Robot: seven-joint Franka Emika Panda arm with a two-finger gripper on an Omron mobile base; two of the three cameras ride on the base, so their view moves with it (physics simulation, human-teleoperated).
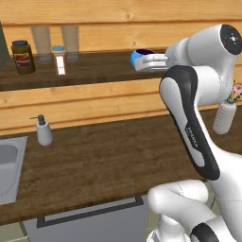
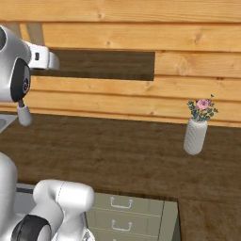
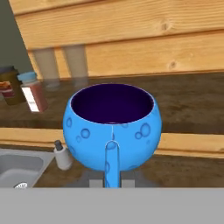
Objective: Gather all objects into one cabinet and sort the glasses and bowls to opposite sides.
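My gripper [image 1: 144,61] is shut on the small bright blue bowl [image 1: 137,57] and holds it in the air at the front edge of the wooden wall shelf [image 1: 94,71]. In the hand view the blue bowl [image 3: 112,127] is upright with a dark inside, and it hides the fingertips. Two clear glasses [image 1: 41,42] [image 1: 70,40] stand at the back left of the shelf, well left of the bowl; the hand view has the glasses [image 3: 46,68] [image 3: 76,64] behind the bowl. A grey-green panel [image 1: 3,47] at the left edge may be the cabinet.
On the shelf stand a dark jar [image 1: 22,56] and a spice shaker [image 1: 59,60]. The counter below carries a soap dispenser [image 1: 44,131], a sink [image 1: 9,165] at the left and a white vase [image 2: 195,135] with a pink flower at the right. Drawer fronts [image 2: 122,212] sit below.
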